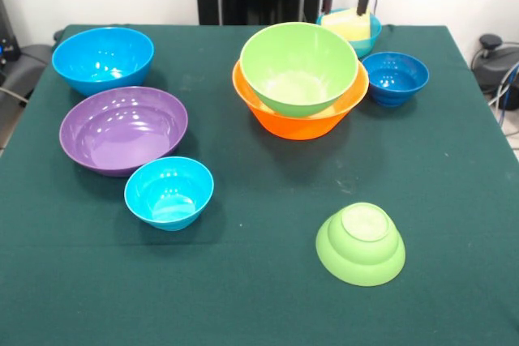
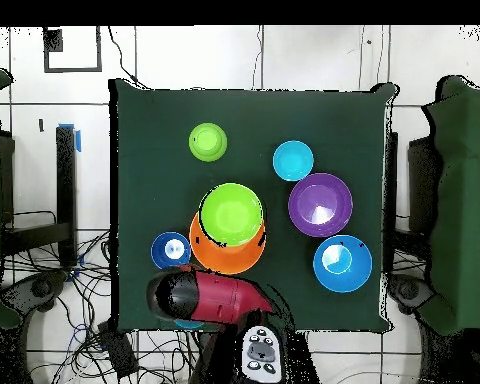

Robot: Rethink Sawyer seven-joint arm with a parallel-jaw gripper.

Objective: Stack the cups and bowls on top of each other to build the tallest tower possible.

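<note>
My gripper (image 1: 347,6) hangs at the table's far edge with its fingers apart, one on each side of the top of the pale yellow cup (image 1: 350,25). The cup stands in a small light blue bowl (image 1: 375,32). Whether the fingers touch the cup I cannot tell. The large lime green bowl (image 1: 298,66) sits nested in the large orange bowl (image 1: 300,123). In the overhead view the red arm (image 2: 209,297) covers the cup and gripper.
Upright on the green cloth are a small dark blue bowl (image 1: 395,79), a large blue bowl (image 1: 103,58), a purple bowl (image 1: 123,129) and a second small light blue bowl (image 1: 169,192). A small lime green bowl (image 1: 361,243) lies upside down at the near right.
</note>
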